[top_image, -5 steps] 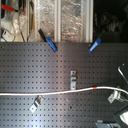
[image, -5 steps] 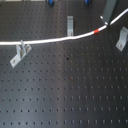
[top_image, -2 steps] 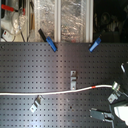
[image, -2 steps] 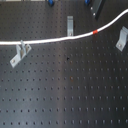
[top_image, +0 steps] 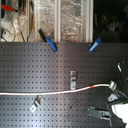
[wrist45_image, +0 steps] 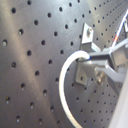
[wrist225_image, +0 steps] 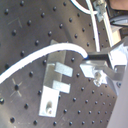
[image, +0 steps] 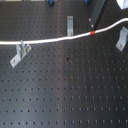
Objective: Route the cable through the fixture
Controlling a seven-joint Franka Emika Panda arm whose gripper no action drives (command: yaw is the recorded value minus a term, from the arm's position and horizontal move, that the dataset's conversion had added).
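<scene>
The cable (image: 50, 40) is a thin white cord with a red band (image: 93, 33). In the first exterior view it runs from the left edge over the board towards the upper right. It passes close to three metal brackets, at the first exterior view's left (image: 19, 53), middle (image: 70, 26) and right (image: 121, 39). In the second exterior view the cable (top_image: 50, 92) runs to the right bracket (top_image: 114, 90), under the arm (top_image: 121, 102). In both wrist views my gripper (wrist45_image: 93, 58) (wrist225_image: 95, 60) is shut on the cable partway along, beside a bracket (wrist45_image: 86, 50) (wrist225_image: 56, 82).
The black perforated board (image: 65, 90) fills the scene. Two blue clamps (top_image: 50, 44) (top_image: 96, 45) sit at its far edge in the second exterior view. Behind them are clear plastic bins (top_image: 60, 20) and clutter.
The arm has shifted a little near the right bracket with the held part of the cable. The red band has moved slightly towards the first exterior view's left. The brackets have not moved.
</scene>
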